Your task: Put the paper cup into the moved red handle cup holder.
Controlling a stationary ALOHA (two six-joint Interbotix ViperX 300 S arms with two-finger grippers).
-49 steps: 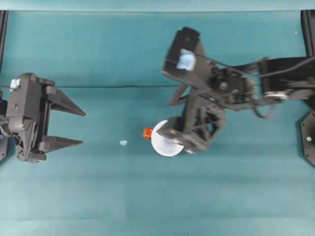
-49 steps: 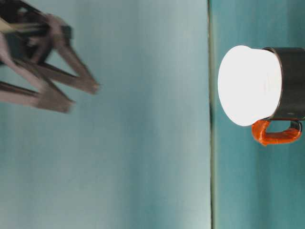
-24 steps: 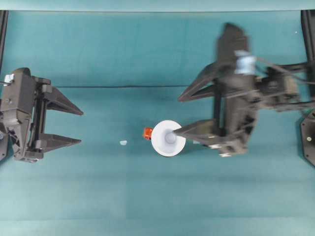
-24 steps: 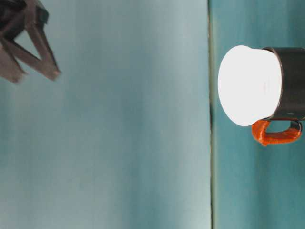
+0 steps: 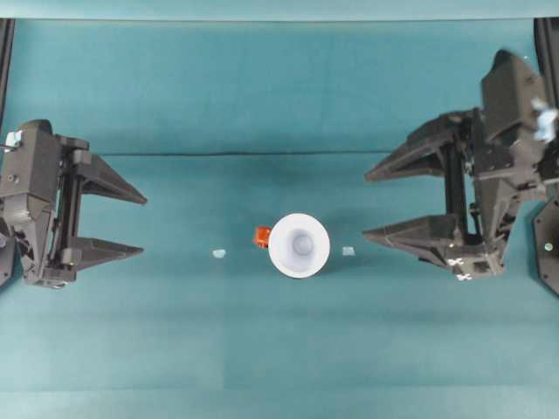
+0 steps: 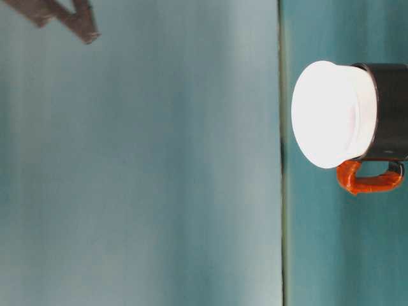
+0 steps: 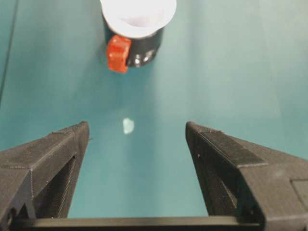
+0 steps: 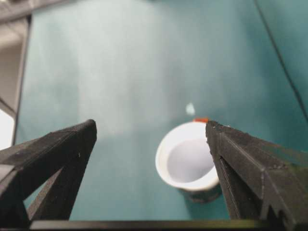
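The paper cup (image 5: 300,245) sits in the red handle cup holder.

Left gripper (image 5: 144,225) and right gripper (image 5: 367,205) both spread wide.

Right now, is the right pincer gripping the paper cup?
No, the right pincer is open and apart from the paper cup, which sits in the red handle cup holder.

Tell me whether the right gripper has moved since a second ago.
Yes. In the overhead view the right gripper, jaws open, has pulled back rightward from over the paper cup, which sits unmoved in the red handle cup holder.
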